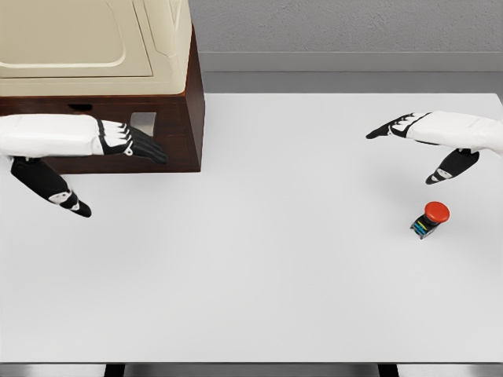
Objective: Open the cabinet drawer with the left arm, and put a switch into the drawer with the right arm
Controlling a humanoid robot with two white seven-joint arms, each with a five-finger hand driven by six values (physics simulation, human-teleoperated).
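A dark wooden cabinet (185,118) with a cream top stands at the table's back left; its drawer front with a metal handle (143,122) looks closed. My left hand (134,143) hovers just in front of that handle, fingers stretched flat and holding nothing. The switch (430,218), a red mushroom button on a dark base with blue and green trim, lies on the white table at the right. My right hand (397,129) floats above and behind the switch, fingers extended, thumb hanging down, apart from it.
The white table (259,259) spans the view, with its front edge near the bottom. A grey wall and floor strip run behind the table.
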